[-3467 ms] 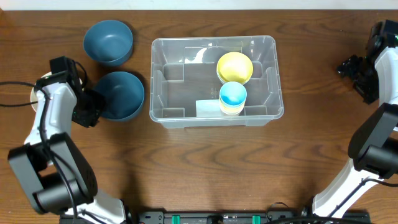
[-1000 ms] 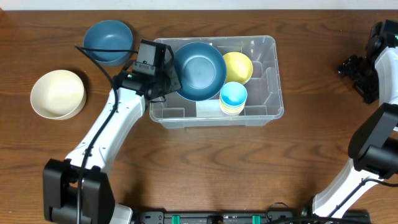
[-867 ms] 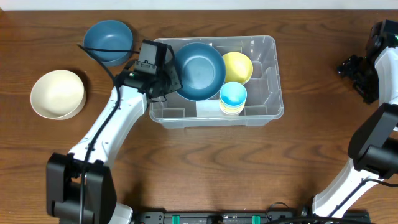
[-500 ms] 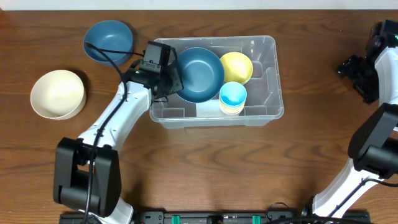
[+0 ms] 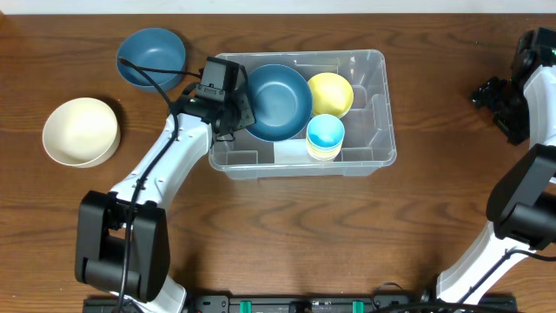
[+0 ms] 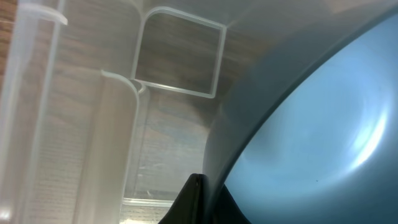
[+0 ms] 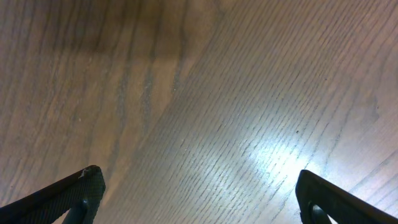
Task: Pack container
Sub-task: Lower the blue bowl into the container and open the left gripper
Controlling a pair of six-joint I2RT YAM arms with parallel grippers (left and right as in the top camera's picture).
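The clear plastic container [image 5: 379, 104] stands at the table's middle. It holds a yellow bowl [image 5: 332, 93], a stack of cups with a light blue one on top [image 5: 326, 135], and a large dark blue bowl [image 5: 278, 100]. My left gripper [image 5: 243, 109] is shut on the left rim of that dark blue bowl and holds it tilted inside the container's left half. In the left wrist view the bowl [image 6: 311, 137] fills the right side, with my fingers [image 6: 200, 202] pinching its rim over the container's floor [image 6: 180, 59]. My right gripper [image 7: 199, 199] is open and empty over bare wood at the far right.
A second dark blue bowl [image 5: 152, 56] sits at the back left, just outside the container. A cream bowl [image 5: 81, 130] sits at the far left. The right arm [image 5: 521, 87] stands by the table's right edge.
My left gripper has lifted the dark blue bowl slightly and carried it to the right, from the table's left into the container. The cream bowl is uncovered. The right arm has not moved.
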